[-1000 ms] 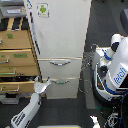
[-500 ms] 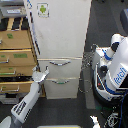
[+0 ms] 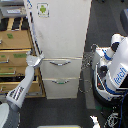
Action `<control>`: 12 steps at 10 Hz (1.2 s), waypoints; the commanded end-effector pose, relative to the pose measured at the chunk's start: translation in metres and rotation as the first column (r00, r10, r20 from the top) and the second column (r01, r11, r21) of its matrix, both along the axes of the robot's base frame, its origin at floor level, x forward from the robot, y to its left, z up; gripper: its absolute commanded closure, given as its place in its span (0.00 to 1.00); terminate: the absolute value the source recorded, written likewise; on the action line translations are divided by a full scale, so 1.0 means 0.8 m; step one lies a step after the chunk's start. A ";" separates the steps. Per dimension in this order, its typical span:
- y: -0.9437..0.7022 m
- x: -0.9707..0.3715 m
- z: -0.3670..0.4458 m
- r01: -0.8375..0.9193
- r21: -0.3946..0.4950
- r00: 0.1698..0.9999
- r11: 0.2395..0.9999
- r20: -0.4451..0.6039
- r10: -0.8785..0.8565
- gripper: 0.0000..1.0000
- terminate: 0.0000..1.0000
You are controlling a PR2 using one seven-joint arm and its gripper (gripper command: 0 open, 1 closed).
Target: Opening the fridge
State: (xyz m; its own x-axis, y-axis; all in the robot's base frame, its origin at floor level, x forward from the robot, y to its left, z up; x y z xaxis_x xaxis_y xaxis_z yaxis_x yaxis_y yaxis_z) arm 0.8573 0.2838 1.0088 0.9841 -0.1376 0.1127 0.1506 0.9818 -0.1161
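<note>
The fridge (image 3: 62, 35) is a tall off-white unit in the middle of the exterior view. Its large upper door is closed and has a green-figure sticker (image 3: 43, 9) near the top. Below the door are two drawers with curved silver handles (image 3: 59, 62). My arm rises from the lower left. My gripper (image 3: 37, 60) is at the fridge's left edge, level with the bottom of the upper door and the top drawer. It is too small and blurred to show how the fingers stand or whether they hold the door edge.
A tan wooden drawer cabinet (image 3: 15, 55) stands against the fridge's left side, right behind my arm. A white-and-blue rounded robot (image 3: 115, 67) with cables stands at the exterior view's right. Dark floor (image 3: 75, 112) lies in front of the fridge.
My gripper has climbed from beside the lower drawers to the bottom left corner of the upper door. The fridge door stays closed.
</note>
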 end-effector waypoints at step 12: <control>-0.021 0.075 0.051 0.103 -0.153 0.994 0.983 -0.028 -0.108 1.00 0.00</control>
